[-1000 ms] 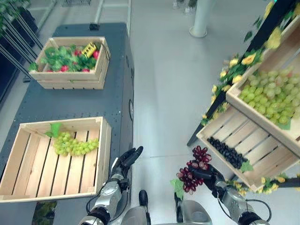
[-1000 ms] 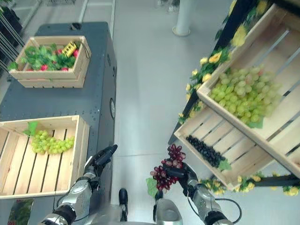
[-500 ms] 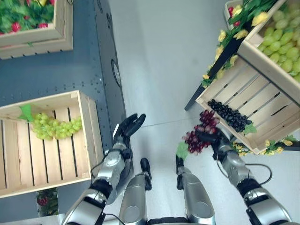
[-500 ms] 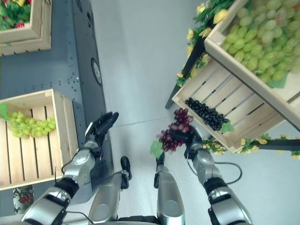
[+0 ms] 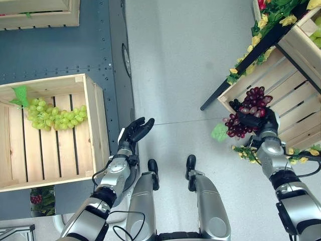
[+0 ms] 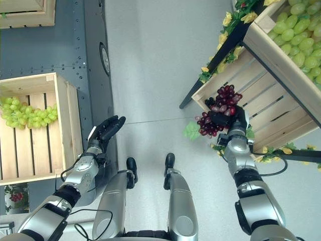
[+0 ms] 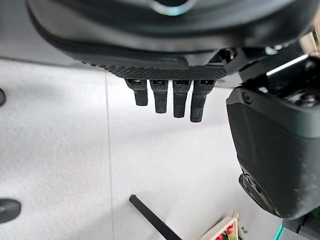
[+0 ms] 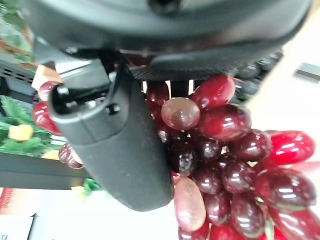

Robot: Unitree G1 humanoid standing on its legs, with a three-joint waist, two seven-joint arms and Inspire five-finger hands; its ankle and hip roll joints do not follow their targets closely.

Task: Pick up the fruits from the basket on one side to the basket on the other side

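Observation:
My right hand (image 5: pixel 262 122) is shut on a bunch of red grapes (image 5: pixel 247 113), held in the air by the front edge of the lower wooden crate (image 5: pixel 281 100) on the stand at the right. In the right wrist view the thumb (image 8: pixel 112 145) presses against the red grapes (image 8: pixel 220 165). A green leaf (image 5: pixel 219 132) hangs from the bunch. My left hand (image 5: pixel 134 132) floats open over the floor beside the wooden crate (image 5: pixel 98 125) on the left, with straight fingers (image 7: pixel 172 100) holding nothing. That crate holds a bunch of green grapes (image 5: pixel 52 115).
The left crate stands on a dark grey table (image 5: pixel 75 50), with another wooden crate (image 5: pixel 40 15) at its far end. The stand's upper crate holds green grapes (image 6: pixel 298 35); yellow flowers and leaves (image 5: pixel 271 17) trim the stand. Bare grey floor (image 5: pixel 180 65) lies between table and stand.
The camera has turned, shifting the whole picture. My right hand with the red grapes has moved to the right, up against the lower crate. The left hand stays open.

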